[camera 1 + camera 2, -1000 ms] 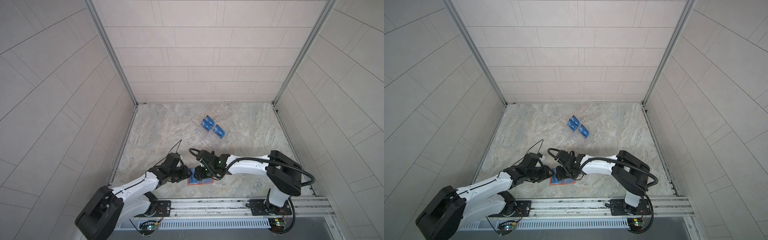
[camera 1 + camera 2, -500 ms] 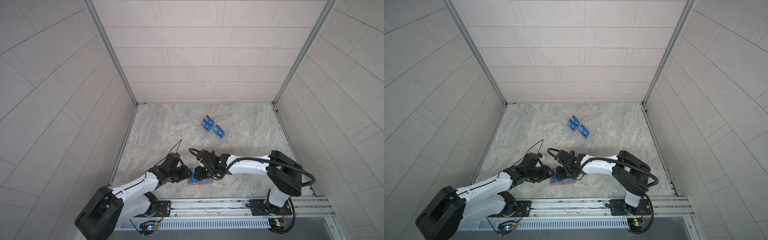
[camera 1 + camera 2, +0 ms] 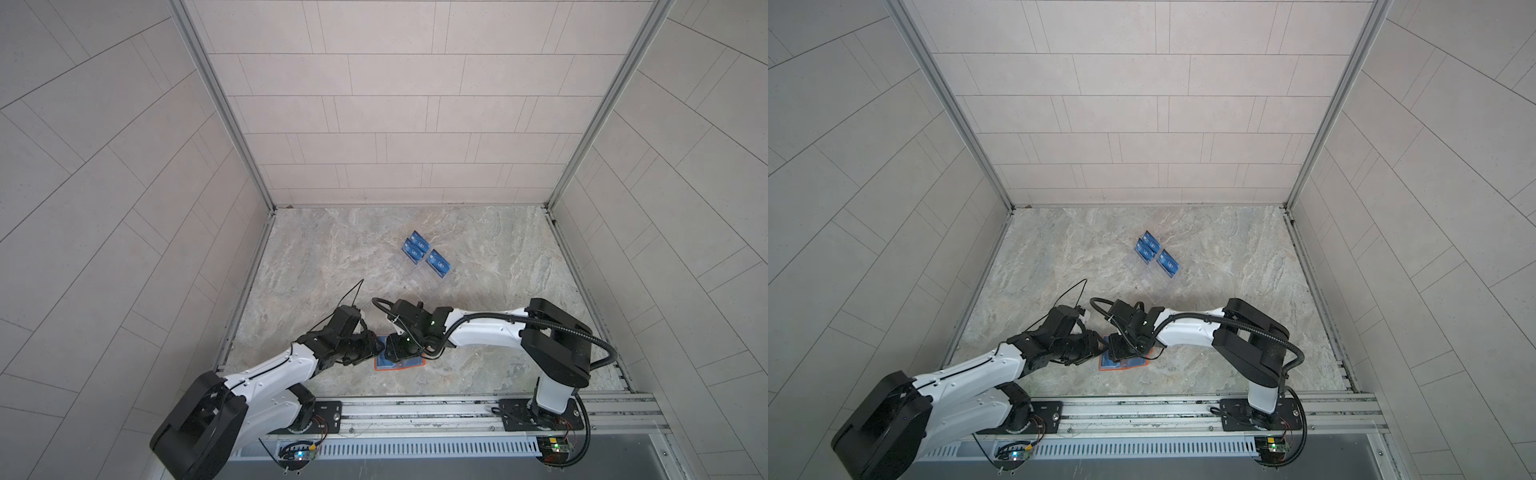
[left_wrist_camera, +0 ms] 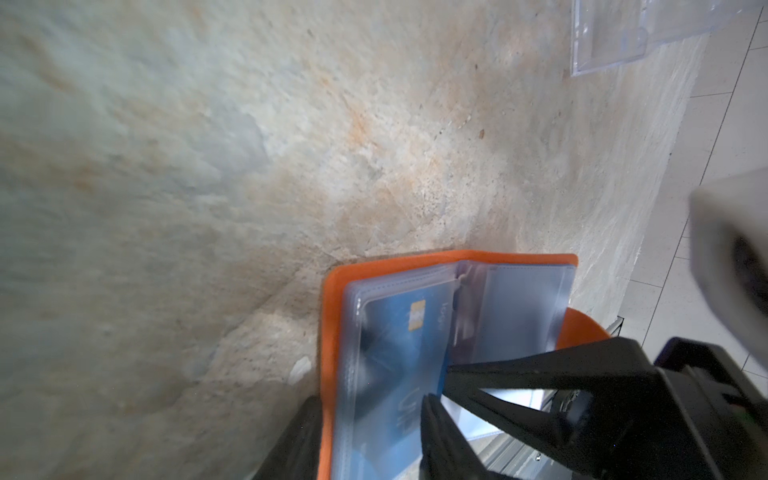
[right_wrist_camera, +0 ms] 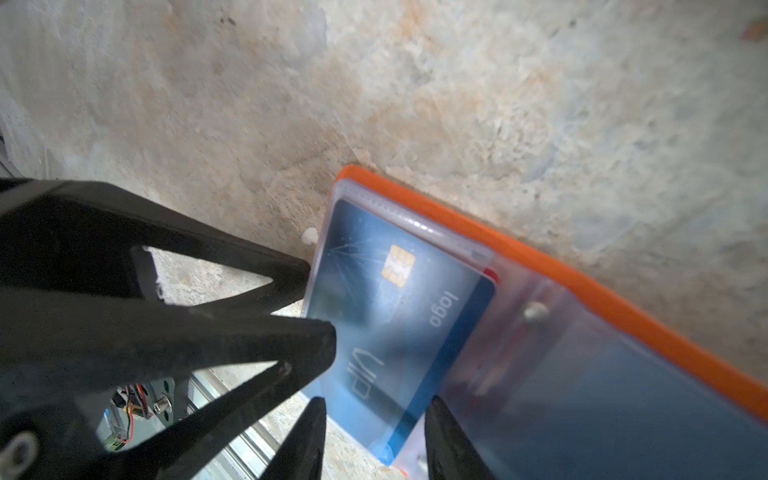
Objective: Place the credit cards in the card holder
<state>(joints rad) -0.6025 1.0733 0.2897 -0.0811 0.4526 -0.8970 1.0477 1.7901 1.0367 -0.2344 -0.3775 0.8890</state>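
pale tiled walls point(image 3: 395, 104) box in a marbled table point(image 3: 332, 257). near the table's front edge the orange card holder point(image 3: 401, 366) lies open and flat, clear sleeves up, with both grippers crowded over it.

in the right wrist view we see one blue card point(image 5: 395, 316) on the holder's page, its chip end under the hazy sleeve. it looks only part-way in, though blur keeps us from saying how deep.

the left gripper point(image 5: 320, 305) has its jaws spread. one tip is at the sleeve's outer edge and the other is over the card, and we see nothing pinched between them. the right gripper point(image 5: 376, 403) has its jaws apart astride the card's trailing end. we cannot tell whether they squeeze its long edges or just hover.

well apart, toward the back, at least three more blue cards point(image 3: 415, 249) sit in a clear stand point(image 3: 409, 279).

our read is that the task is well short of done. one card is mid-insertion and needs seating. the stand's cards are all left to fetch and sleeve.
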